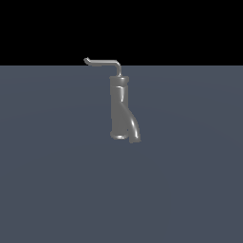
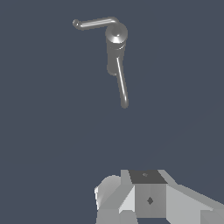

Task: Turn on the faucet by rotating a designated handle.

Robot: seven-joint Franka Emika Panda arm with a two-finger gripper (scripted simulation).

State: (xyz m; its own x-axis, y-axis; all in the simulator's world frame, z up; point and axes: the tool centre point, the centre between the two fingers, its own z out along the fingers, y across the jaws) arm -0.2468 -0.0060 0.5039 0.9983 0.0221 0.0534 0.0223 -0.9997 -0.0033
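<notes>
The faucet (image 1: 118, 104) is a grey upright cylinder standing on the flat grey floor, with a curved spout (image 1: 134, 130) branching off at its upper middle and curving down to base level. The handle (image 1: 102, 61) is a thin bent rod on top; its long arm points to the exterior view's left and ends in a small hooked tip. The wrist view looks down on the faucet (image 2: 116, 35), the handle (image 2: 94, 23) and the spout (image 2: 122, 85). Only part of my gripper (image 2: 148, 197) shows at that picture's edge, well apart from the faucet, touching nothing. Its fingers are not clearly visible. The exterior view does not show the gripper.
A plain grey floor (image 1: 57, 180) surrounds the faucet, under a black background. No other objects show.
</notes>
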